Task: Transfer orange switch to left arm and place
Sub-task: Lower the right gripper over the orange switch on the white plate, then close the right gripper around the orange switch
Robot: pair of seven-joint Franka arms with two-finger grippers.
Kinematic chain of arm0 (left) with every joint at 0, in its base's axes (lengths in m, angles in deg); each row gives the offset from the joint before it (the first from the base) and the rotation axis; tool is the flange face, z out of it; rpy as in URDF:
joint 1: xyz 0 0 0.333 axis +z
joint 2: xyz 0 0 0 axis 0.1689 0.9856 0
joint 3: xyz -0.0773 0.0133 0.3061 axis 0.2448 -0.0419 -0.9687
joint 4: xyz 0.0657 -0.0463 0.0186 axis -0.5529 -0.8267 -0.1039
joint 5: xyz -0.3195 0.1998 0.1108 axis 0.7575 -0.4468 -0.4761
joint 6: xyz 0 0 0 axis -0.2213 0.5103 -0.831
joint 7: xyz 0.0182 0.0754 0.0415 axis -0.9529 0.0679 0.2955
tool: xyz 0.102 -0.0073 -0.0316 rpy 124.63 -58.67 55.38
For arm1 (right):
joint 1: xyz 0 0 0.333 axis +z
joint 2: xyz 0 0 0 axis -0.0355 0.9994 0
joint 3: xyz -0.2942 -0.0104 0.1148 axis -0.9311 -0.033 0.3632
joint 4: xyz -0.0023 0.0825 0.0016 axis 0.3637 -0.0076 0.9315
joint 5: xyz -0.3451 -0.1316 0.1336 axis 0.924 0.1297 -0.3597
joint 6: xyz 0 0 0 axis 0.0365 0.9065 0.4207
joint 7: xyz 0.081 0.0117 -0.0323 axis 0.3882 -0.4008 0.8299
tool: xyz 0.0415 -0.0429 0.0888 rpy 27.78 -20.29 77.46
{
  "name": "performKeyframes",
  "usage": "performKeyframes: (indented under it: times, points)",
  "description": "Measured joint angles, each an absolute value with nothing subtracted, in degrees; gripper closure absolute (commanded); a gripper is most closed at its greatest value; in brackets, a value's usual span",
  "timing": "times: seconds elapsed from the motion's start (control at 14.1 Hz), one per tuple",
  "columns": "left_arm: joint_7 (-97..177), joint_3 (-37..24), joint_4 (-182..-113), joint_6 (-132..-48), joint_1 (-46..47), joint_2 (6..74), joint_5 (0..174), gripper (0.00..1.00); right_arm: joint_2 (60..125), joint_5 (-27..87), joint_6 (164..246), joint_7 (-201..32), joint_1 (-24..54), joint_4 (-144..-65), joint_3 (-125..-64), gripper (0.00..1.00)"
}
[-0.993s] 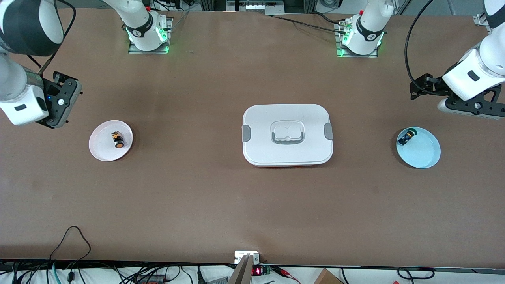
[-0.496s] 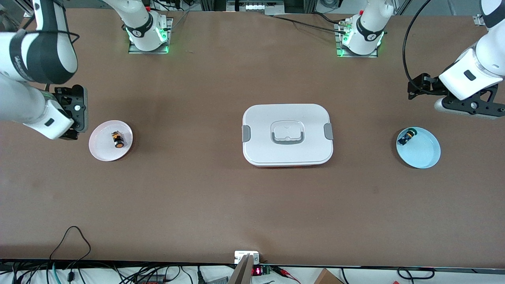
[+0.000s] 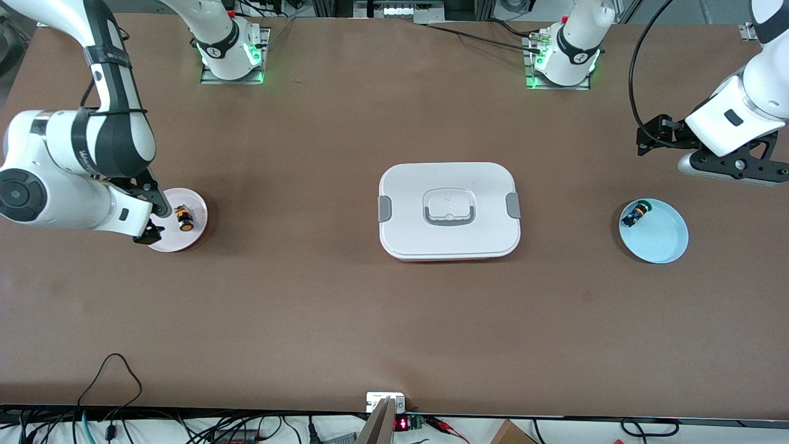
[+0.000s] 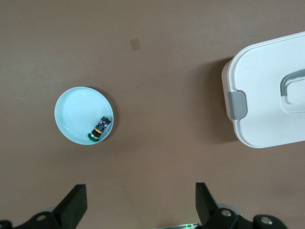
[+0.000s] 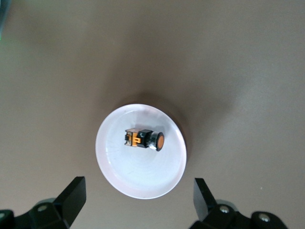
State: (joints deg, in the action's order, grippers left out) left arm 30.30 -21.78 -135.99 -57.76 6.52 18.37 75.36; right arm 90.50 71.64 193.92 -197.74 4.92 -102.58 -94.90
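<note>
The orange switch (image 3: 183, 219) (image 5: 143, 139) lies on its side on a small pink plate (image 3: 196, 206) (image 5: 112, 164) toward the right arm's end of the table. My right gripper (image 3: 155, 221) (image 5: 138, 210) hangs open well above that plate, with nothing between its fingers. The white box (image 3: 449, 209) (image 4: 267, 95) sits shut at the table's middle. My left gripper (image 3: 733, 168) (image 4: 139, 210) waits open and empty, up over bare table next to a blue plate (image 3: 662, 240) (image 4: 76, 112).
On the blue plate lies a small black switch with a green cap (image 3: 635, 214) (image 4: 99, 130). Both arm bases (image 3: 231, 55) (image 3: 564, 58) stand along the table's edge farthest from the front camera. Cables hang past the nearest edge.
My right arm has swung in from the table's end and lowered its open gripper to well above the pink plate. The left arm has hardly shifted. Switches, plates and box have not moved.
</note>
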Motion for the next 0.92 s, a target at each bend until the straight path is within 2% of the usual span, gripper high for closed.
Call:
performKeyframes:
  times: [0.5,0.92]
  points:
    - [30.3,-21.8,-136.0,-57.8,6.5,18.4,75.4,0.0,90.5,71.0,210.2,-199.8,1.0,-116.3,-94.9,0.0]
    - [30.3,-21.8,-136.0,-57.8,6.5,18.4,75.4,0.0,87.1,69.3,226.4,-199.8,1.0,-129.9,-94.9,0.0]
